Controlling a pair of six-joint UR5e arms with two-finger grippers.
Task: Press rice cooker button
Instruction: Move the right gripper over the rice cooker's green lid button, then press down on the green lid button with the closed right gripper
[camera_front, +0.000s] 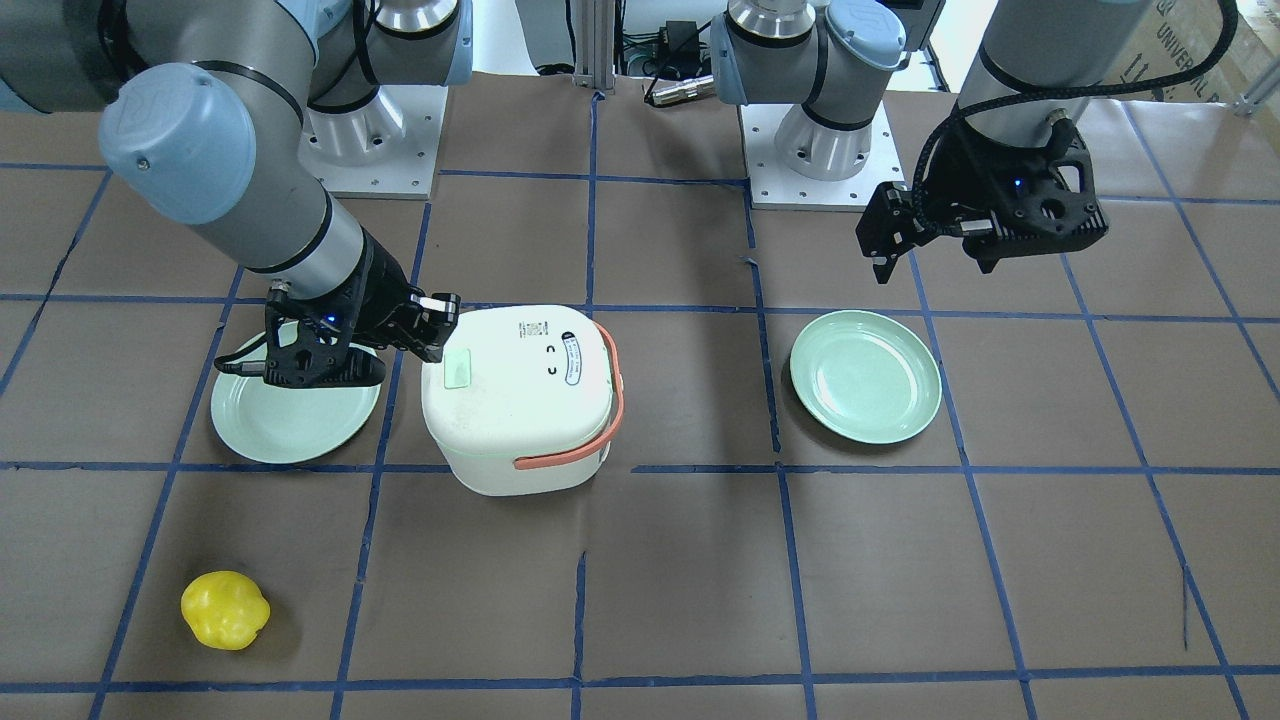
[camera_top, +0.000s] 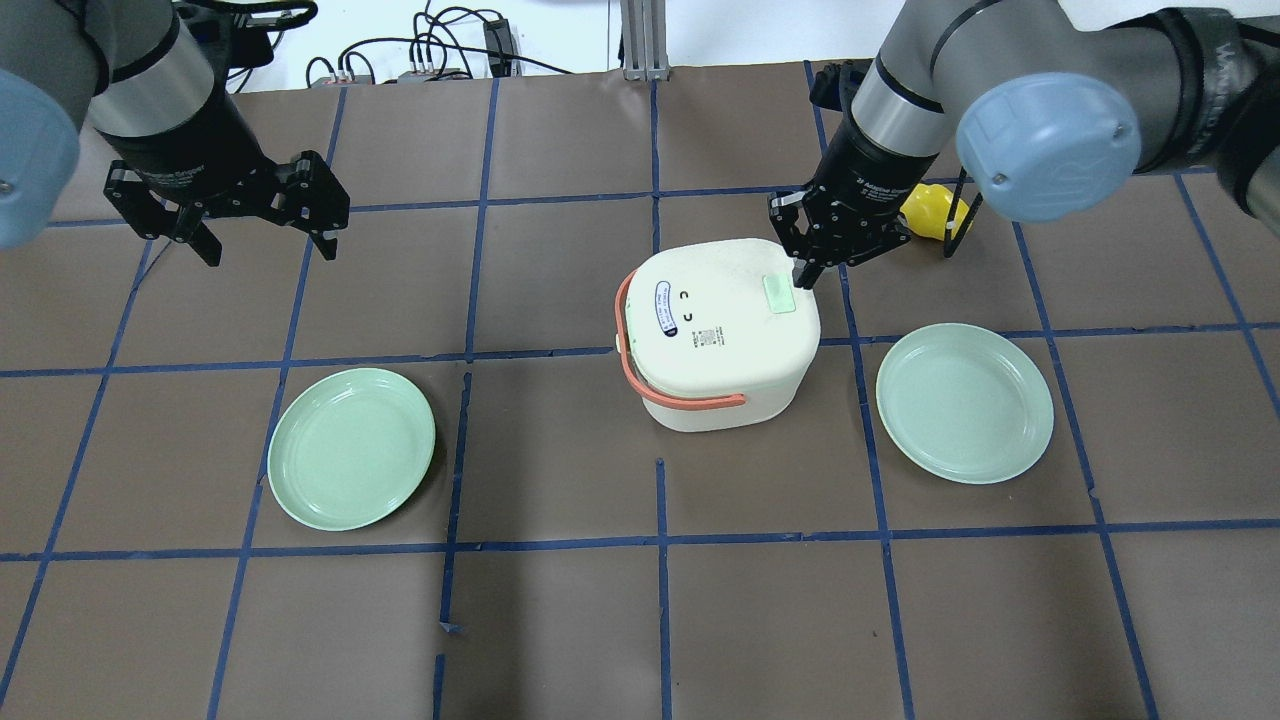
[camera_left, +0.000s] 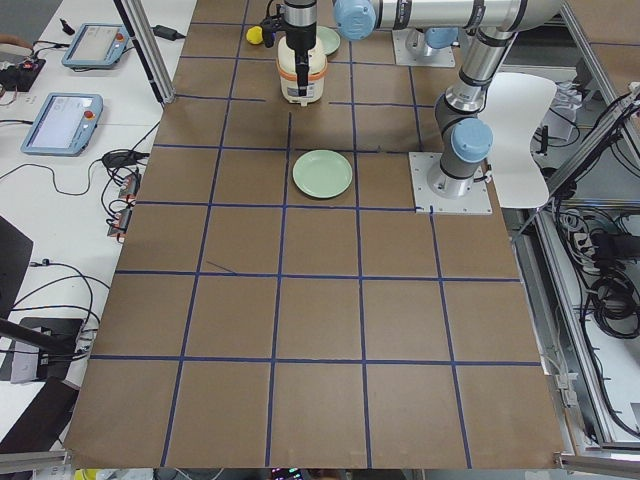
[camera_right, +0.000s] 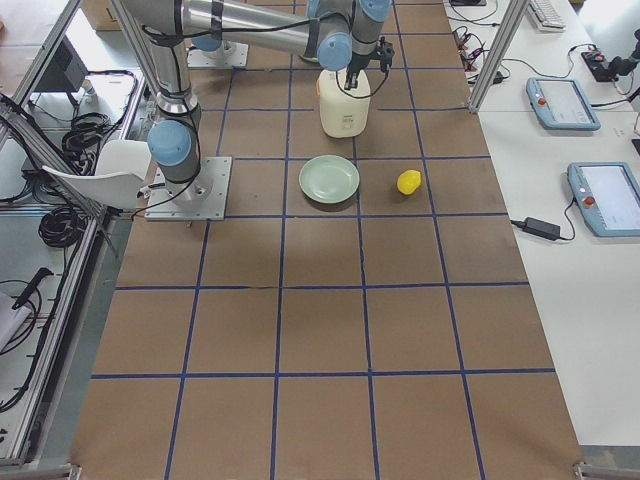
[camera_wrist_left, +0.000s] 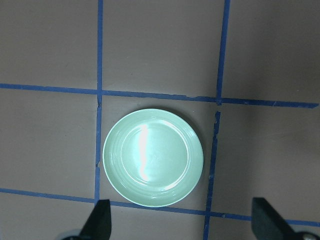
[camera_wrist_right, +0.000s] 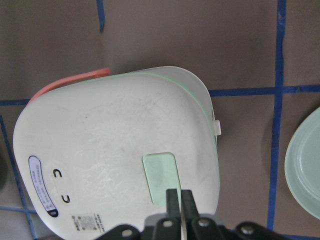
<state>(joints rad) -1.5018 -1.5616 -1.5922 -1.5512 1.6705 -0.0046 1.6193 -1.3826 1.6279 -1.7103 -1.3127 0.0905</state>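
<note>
At the middle of the table, the green button on the rice cooker is lined up only at its edge with the closed right gripper, so it may be missed, or the cooker tipped, while the left gripper is held open far off.

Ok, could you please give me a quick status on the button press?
Right hand shut, tips at green button edge. Left hand open, hovering away from cooker. Handle down, away from button.
</note>
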